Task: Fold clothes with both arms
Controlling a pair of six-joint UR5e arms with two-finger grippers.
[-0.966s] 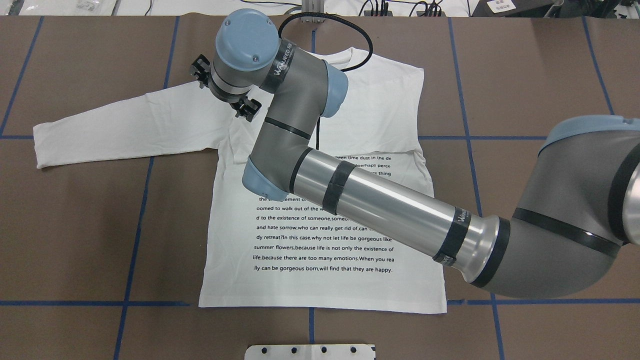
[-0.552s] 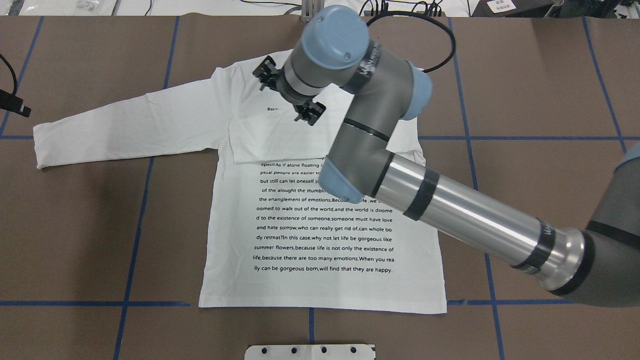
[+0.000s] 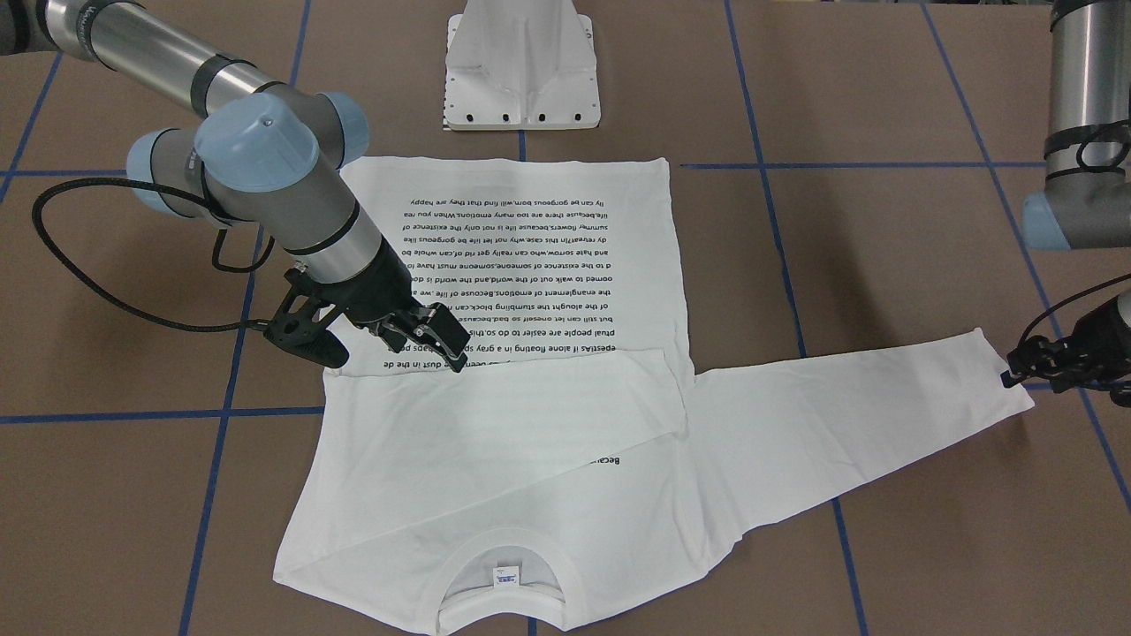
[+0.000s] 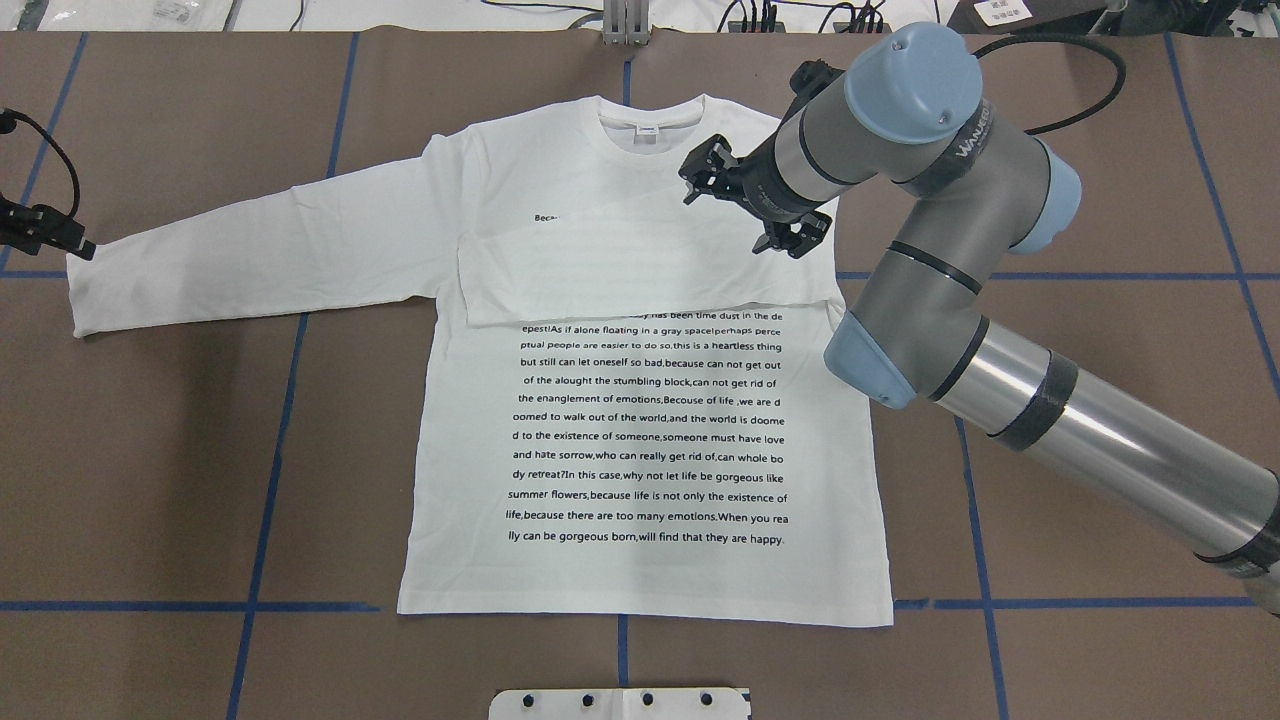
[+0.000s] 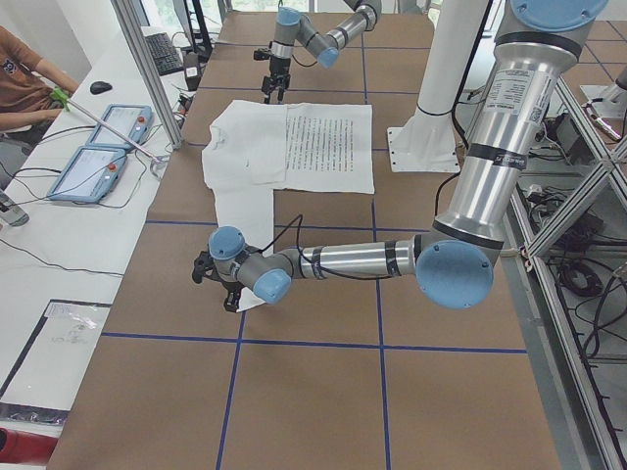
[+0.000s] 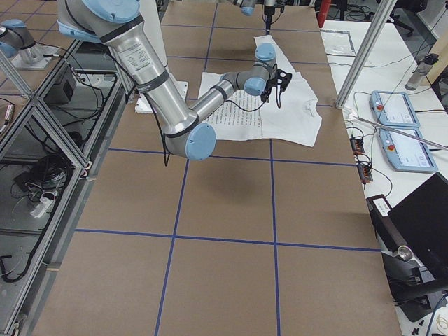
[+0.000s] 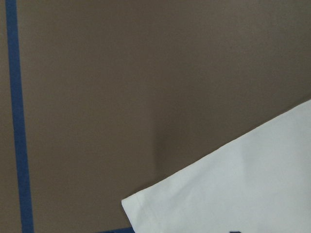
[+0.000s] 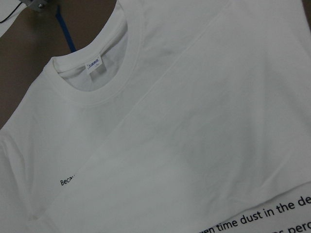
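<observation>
The white long-sleeved T-shirt (image 4: pixel 640 450) lies flat, print side up, with its collar (image 4: pixel 650 125) at the far edge. One sleeve is folded across the chest (image 4: pixel 640 270). The other sleeve (image 4: pixel 250 250) stretches out to the overhead view's left. My right gripper (image 4: pixel 748 205) is open and empty, hovering over the shirt's right shoulder; it also shows in the front-facing view (image 3: pixel 380 346). My left gripper (image 3: pixel 1047 362) sits at the outstretched sleeve's cuff (image 3: pixel 1007 380); I cannot tell if it is open. The left wrist view shows only the cuff corner (image 7: pixel 233 194).
The white pedestal base (image 3: pixel 521 62) stands at the table's near edge. Blue tape lines (image 4: pixel 270 450) cross the brown table. In the exterior left view, a side table holds tablets (image 5: pixel 103 147) and a person (image 5: pixel 20 78) sits by it.
My right arm has swung from the shirt's left shoulder across the chest to its right shoulder, gripper open. My left gripper has come into view and moved to the sleeve cuff.
</observation>
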